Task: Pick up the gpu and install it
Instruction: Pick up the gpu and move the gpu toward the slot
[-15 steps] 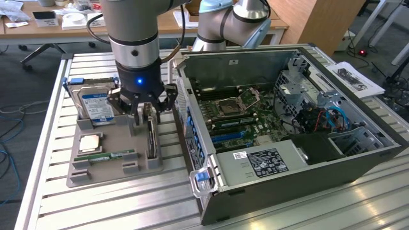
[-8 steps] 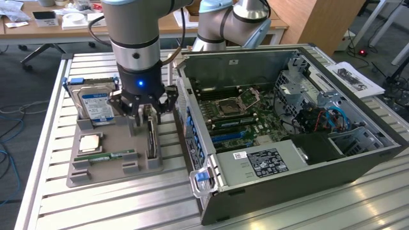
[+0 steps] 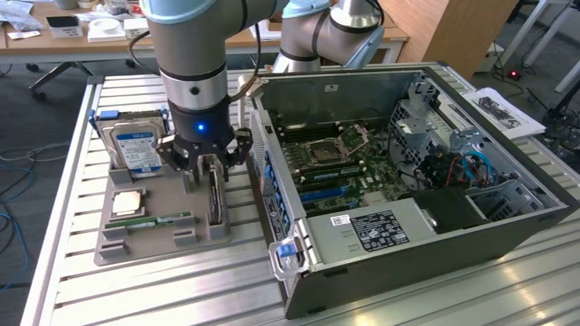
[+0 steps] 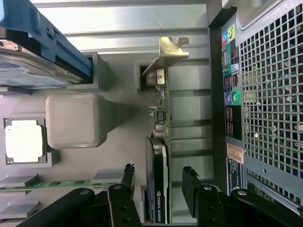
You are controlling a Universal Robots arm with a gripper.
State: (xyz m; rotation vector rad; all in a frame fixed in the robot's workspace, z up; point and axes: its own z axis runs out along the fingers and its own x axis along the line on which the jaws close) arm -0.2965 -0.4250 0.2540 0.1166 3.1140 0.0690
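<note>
Before you: the gpu (image 4: pixel 161 111), green-edged, black-faced, pale metal at one end; a light grey tray (image 3: pixel 168 197); a silver hard drive (image 3: pixel 134 146) with blue-and-white label; the black gripper (image 4: pixel 158 170); a dark grey computer case (image 4: pixel 270 94) with square-grid mesh.

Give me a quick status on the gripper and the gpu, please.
Gripper open, straddling the gpu, not touching. Gpu upright on edge in grey holder, beside the computer case. No obstruction seen.
</note>
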